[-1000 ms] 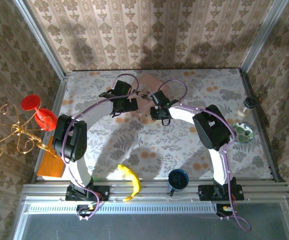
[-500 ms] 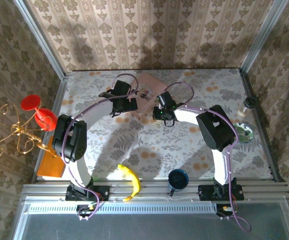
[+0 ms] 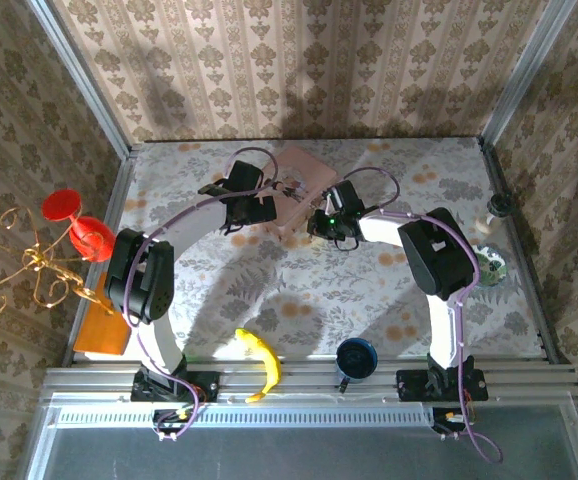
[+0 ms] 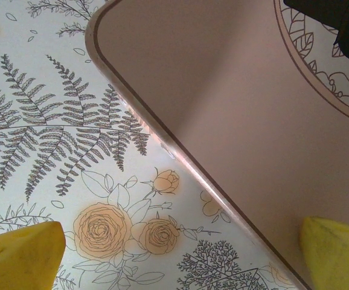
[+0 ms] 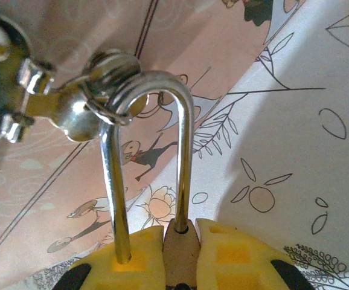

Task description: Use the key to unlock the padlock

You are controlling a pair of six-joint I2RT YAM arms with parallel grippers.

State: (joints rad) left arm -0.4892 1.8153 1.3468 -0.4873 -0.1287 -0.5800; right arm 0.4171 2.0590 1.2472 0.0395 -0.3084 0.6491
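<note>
The left claw (image 4: 180,258) stands released. Its two yellow fingertips (image 4: 20,260) are cut off at the frame's bottom and straddle a corner of the one pink picture-lidded box (image 4: 241,121) on the floral surface (image 4: 54,121). By the box's right edge, the right claw (image 5: 180,257) is clenched on the single padlock (image 5: 185,163), whose body is mostly hidden between the pads. Blurred metal fittings (image 5: 60,103) hang on its shackle.

Top cam overhead; wrist cams close, box (image 4: 241,121) shared.

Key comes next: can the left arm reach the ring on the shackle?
Probably yes. The left end effector is open beside the box, near the padlock; the ring sits clear of the right end effector.
</note>
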